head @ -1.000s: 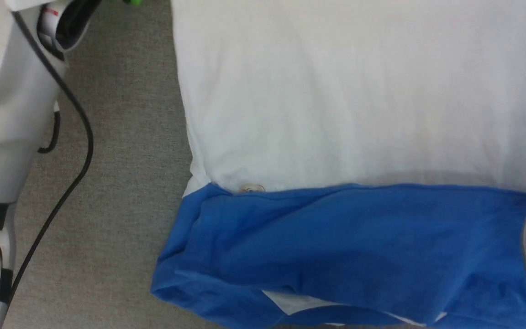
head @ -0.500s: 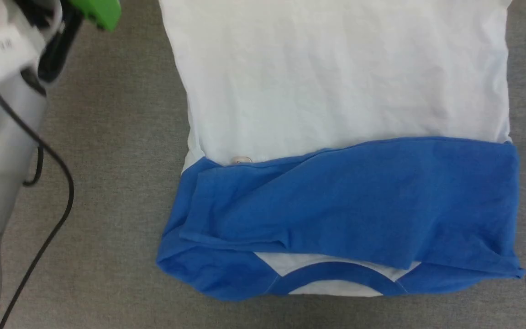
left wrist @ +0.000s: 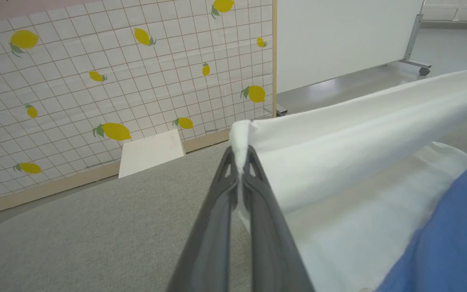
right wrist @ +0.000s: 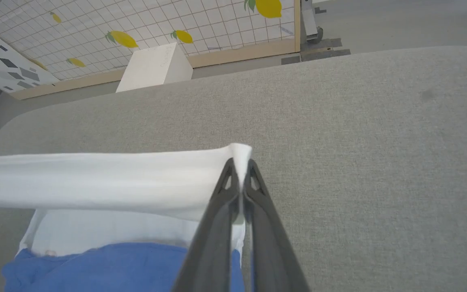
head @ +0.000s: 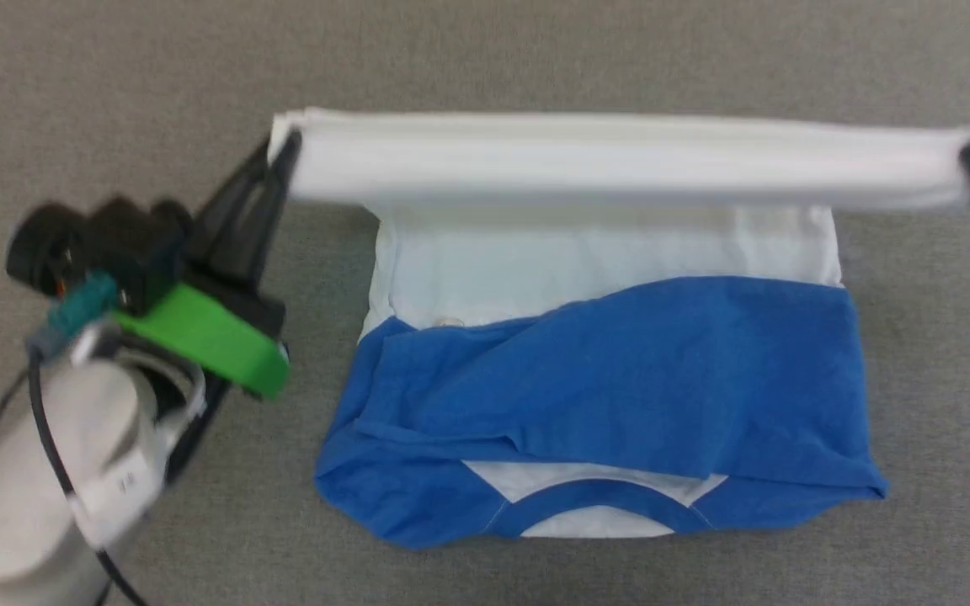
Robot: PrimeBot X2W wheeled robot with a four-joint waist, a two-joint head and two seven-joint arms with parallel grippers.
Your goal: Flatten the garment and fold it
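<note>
While left gripper (left wrist: 240, 154) and right gripper (right wrist: 240, 164) each clamp a white corner, garment (head: 603, 379) edge spans taut between them, held above the blue part.

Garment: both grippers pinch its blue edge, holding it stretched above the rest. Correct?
No: the pinched edge is white. The left gripper and right gripper hold the white edge of the garment stretched above the rest; both wrist views show it.
</note>
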